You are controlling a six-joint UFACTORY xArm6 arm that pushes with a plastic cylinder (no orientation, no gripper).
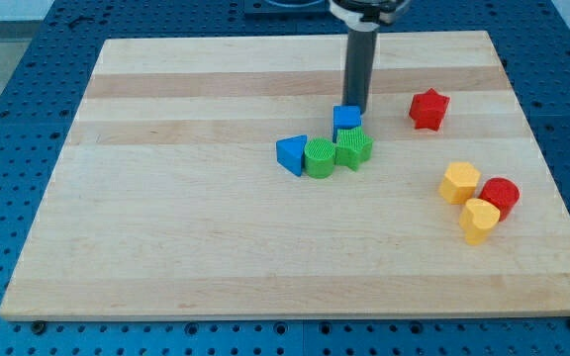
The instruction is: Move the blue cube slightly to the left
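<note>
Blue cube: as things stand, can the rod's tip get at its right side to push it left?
Probably yes. My tip sits at the blue cube's upper right edge, apparently touching. The nearest thing on that side, the red star, stands well clear.

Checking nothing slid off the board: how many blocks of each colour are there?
Blue: 2, blue cube and blue triangle
Green: 2
Red: 2
Yellow: 2
Total: 8
</note>
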